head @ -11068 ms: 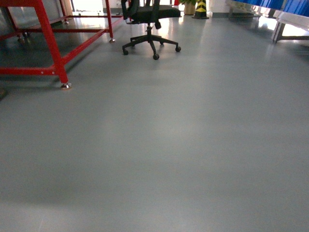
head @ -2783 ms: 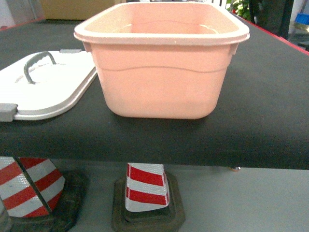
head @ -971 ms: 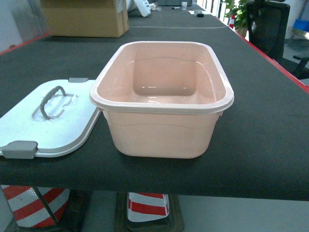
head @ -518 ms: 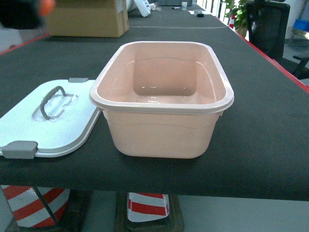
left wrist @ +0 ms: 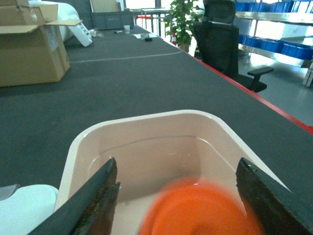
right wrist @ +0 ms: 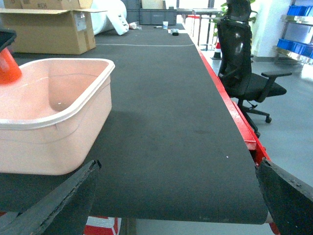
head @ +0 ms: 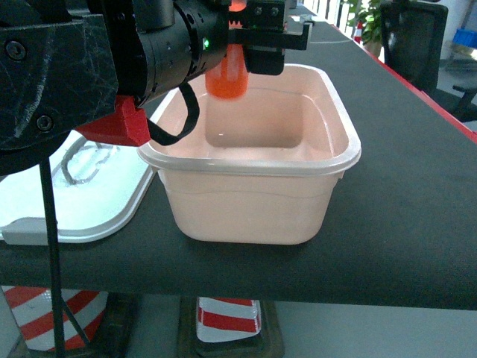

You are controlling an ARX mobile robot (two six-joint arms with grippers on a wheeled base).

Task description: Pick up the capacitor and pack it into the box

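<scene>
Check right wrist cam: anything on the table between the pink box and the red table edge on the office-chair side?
Nothing. In the right wrist view, the stretch from the box to the red edge is bare black mat; the office chair stands on the floor beyond.

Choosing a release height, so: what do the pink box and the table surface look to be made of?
The box looks like thin moulded plastic, smooth with a slight gloss: highlights sit on its inner walls and flared rim. The table surface looks like a matte black mat, perhaps rubber or fabric, finely textured with no glare.

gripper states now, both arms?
Left tool: opening, letting go of the orange capacitor above the pink box.
Right tool: open, holding nothing, beside the box.
</scene>
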